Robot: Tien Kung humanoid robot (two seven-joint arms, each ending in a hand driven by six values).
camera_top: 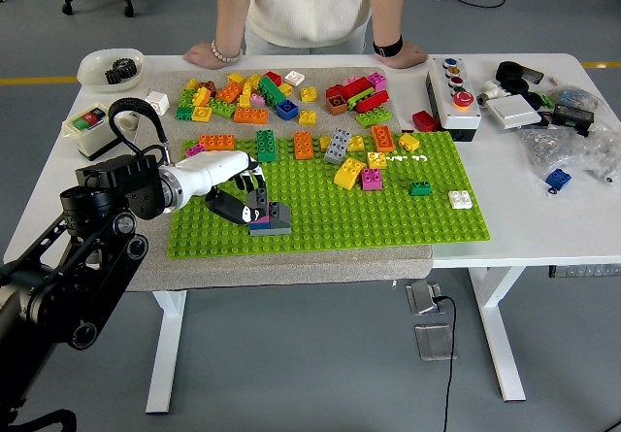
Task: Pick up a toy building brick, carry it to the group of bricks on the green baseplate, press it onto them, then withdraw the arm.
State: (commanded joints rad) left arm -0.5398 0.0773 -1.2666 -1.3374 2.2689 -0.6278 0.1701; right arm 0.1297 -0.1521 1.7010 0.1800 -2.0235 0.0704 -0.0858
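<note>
My left hand [245, 202] reaches in from the left over the near left part of the green baseplate [388, 220]. Its dark fingers curl around a grey brick [269, 216] that stands on the plate, with a bit of pink and blue at its base. A row of bricks stands along the plate's far edge: orange [216, 142], green [265, 145], orange [304, 145], grey [337, 147], yellow [349, 173] and pink [372, 180]. Loose bricks [254, 95] lie in a heap on the mat behind the plate. My right arm is out of view.
A person stands at the far side with both hands [206, 54] resting on the table edge. A white bowl [110, 67] and a button box [88, 126] sit at the far left. Another control box [456, 94] and a clutter of parts [558, 112] are at the right.
</note>
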